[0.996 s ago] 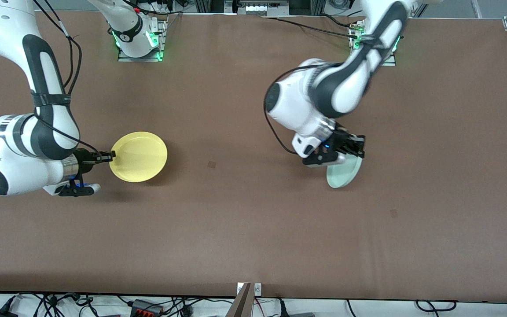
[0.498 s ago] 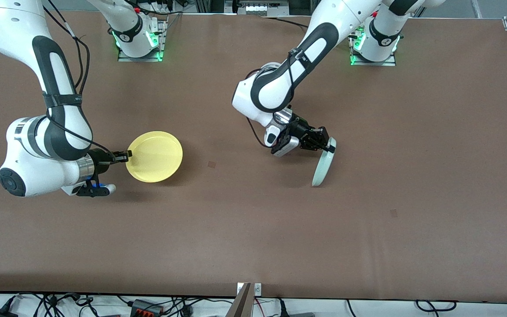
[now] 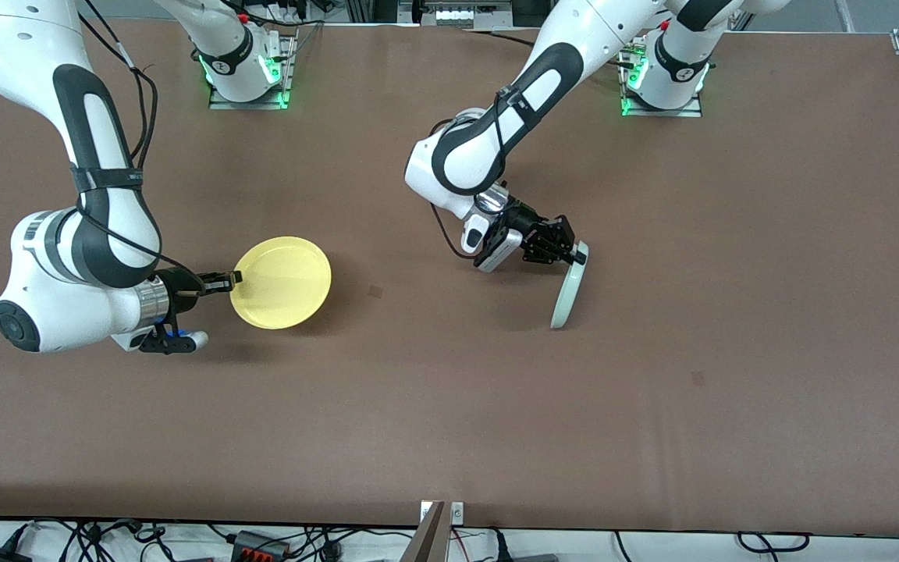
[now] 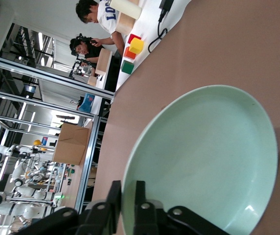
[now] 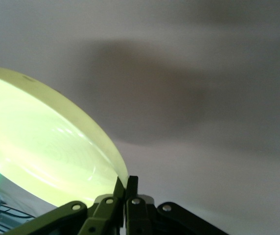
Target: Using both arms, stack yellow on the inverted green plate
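Note:
My left gripper [image 3: 574,254] is opening at the rim of the pale mint-green plate [image 3: 568,289], which stands on edge with its lower rim at the table near the middle. The left wrist view shows the plate's hollow face [image 4: 208,161] and my fingers [image 4: 140,196] opening at its rim. My right gripper [image 3: 232,277] is shut on the rim of the yellow plate [image 3: 284,282] and holds it about level, low over the table toward the right arm's end. The right wrist view shows the yellow plate's broad face up and left of the pinching fingers [image 5: 131,188].
The brown table [image 3: 449,406] lies open between the two plates and toward the front camera. Both arm bases [image 3: 246,70] stand at the table's back edge. Cables and a power strip [image 3: 262,542] lie off the front edge.
The left arm swung toward the table's middle and turned the green plate from tilted flat to standing on edge. The right gripper carried the yellow plate a little toward the middle.

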`<state>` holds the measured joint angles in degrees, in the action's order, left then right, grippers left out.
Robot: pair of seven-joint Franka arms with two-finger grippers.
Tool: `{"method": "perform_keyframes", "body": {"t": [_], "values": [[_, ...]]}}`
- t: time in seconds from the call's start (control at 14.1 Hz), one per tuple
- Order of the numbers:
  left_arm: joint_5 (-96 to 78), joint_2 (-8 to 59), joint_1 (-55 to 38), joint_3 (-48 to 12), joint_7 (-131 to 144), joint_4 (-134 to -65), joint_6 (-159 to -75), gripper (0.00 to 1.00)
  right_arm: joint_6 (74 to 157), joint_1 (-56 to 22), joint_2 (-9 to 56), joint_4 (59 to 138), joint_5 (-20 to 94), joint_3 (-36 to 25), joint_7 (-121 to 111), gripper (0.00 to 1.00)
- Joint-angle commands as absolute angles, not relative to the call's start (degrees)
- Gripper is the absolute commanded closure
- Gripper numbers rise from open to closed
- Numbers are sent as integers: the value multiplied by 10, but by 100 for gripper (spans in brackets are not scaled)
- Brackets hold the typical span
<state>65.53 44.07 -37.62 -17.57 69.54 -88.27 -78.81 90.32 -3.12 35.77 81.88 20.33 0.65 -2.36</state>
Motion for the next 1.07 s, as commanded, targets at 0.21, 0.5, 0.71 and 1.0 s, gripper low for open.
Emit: {"method": "perform_keyframes", "body": {"t": [0.21, 0.5, 0.71, 1.0], "values": [[505, 454, -360, -176, 713, -799, -969, 0, 892, -26, 367, 802, 197, 1, -21, 100], [359, 452, -306, -176, 712, -767, -1121, 0, 895, -29, 367, 802, 184, 1, -22, 100], [338, 453, -280, -176, 712, -775, -1198, 0, 896, -31, 375, 802, 183, 1, -22, 100], [338, 424, -245, -178, 686, -785, -1191, 0, 897, -47, 377, 802, 180, 2, -17, 100]]}}
